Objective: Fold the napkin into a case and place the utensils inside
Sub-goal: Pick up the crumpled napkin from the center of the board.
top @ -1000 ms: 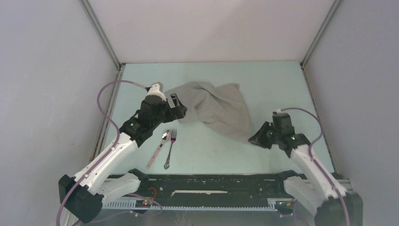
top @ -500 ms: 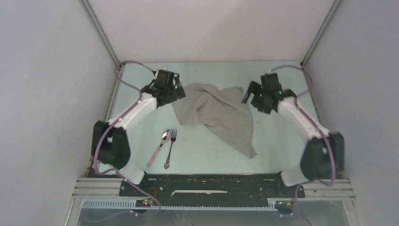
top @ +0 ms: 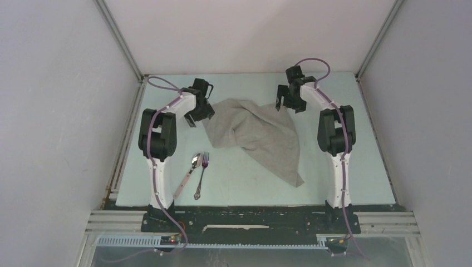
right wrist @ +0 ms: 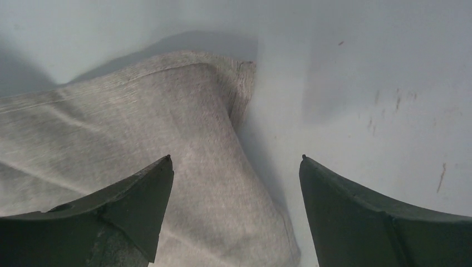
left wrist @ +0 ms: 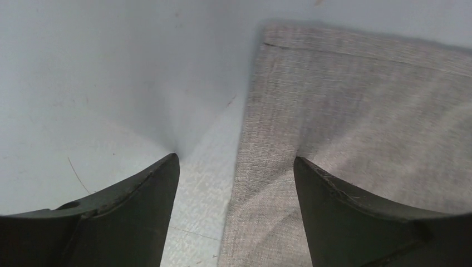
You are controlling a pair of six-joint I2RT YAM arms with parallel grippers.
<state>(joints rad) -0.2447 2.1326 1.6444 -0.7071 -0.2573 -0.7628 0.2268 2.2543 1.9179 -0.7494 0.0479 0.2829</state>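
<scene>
The grey napkin lies rumpled in a rough triangle at mid-table; no case shape shows. The utensils lie side by side near the front left, a pink-handled spoon and a metal fork. My left gripper hangs open at the napkin's far left edge. In the left wrist view the cloth runs between the jaws of my left gripper, ungripped. My right gripper is open over the far right corner. There the napkin corner lies under the left jaw of my right gripper.
Grey enclosure walls stand close on the left, right and back of the pale green table. Both arms stretch straight out from their bases, the left arm and the right arm flanking the cloth.
My right gripper let go of the napkin's near right corner, opened and swung to the far right corner. The left arm reached farther back along the left edge. The cloth's near corner now rests flat.
</scene>
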